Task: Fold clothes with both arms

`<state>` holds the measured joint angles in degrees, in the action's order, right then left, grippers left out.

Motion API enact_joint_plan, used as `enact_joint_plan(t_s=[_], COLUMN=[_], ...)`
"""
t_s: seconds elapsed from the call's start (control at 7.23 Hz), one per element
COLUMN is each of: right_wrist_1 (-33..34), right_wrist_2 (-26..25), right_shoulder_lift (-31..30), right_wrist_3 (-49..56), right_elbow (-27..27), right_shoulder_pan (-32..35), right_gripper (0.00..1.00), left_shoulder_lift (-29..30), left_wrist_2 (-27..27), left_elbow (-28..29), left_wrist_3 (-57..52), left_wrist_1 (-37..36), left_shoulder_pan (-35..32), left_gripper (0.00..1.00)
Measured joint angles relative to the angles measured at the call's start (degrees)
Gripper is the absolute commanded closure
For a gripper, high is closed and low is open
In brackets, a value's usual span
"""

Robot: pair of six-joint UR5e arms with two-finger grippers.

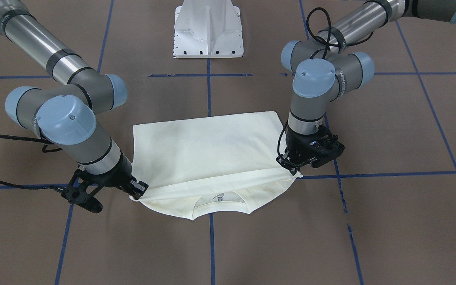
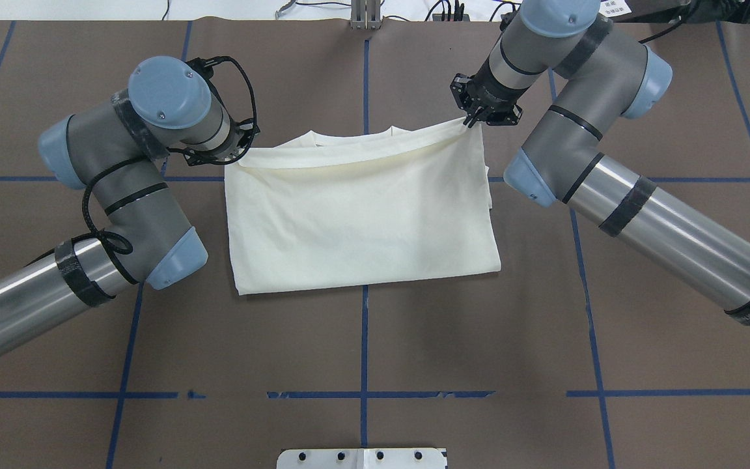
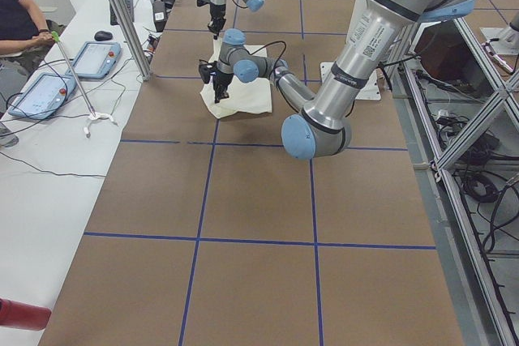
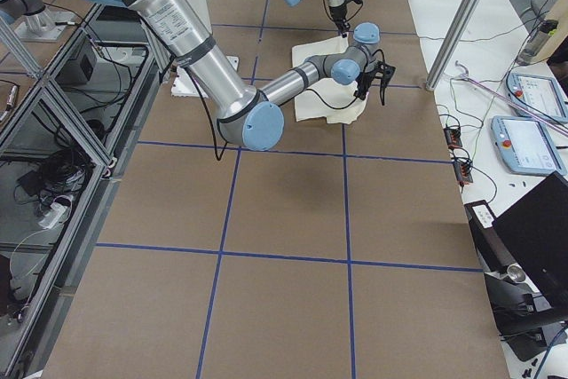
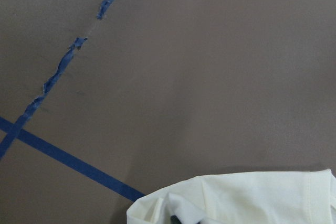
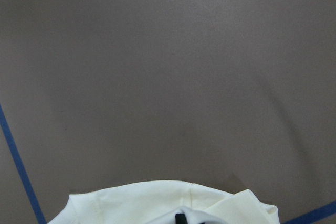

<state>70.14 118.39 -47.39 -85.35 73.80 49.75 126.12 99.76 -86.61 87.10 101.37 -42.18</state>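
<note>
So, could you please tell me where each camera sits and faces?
Front-facing: across the table, facing the robot; shows left arm, right arm, white base.
Overhead: behind the robot, looking down; both arms.
Exterior left: table's left end, looking along it; left arm nearest.
Exterior right: opposite end; right arm nearest.
Left wrist: looks down at table and shirt edge.
Right wrist: likewise.
Front-facing and overhead share both arms and shirt; left gripper and right gripper pinch it.

The brown blue-taped table (image 2: 446, 339) lies open between the cream folded T-shirt (image 2: 362, 221) and the white metal pedestal base (image 2: 323, 459). The grey jointed left arm (image 2: 121, 195) and grey jointed right arm (image 2: 642, 215) crowd the shirt's two sides.
</note>
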Motion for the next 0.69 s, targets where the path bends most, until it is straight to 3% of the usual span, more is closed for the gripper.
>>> enact_joint_plan(t_s=[0.69], right_wrist_1=[-1.5], right_wrist_2=[0.1], right_shoulder_lift=[1.2], right_wrist_3=[0.0], right_elbow=[-2.7], right_shoulder_pan=[0.3], right_gripper=[1.00], left_shoulder_lift=[1.4], left_wrist_2=[0.1], left_elbow=[3.2], left_wrist_3=[-0.2], left_wrist_1=[2.2], left_shoulder_pan=[-0.3], left_gripper=[1.00])
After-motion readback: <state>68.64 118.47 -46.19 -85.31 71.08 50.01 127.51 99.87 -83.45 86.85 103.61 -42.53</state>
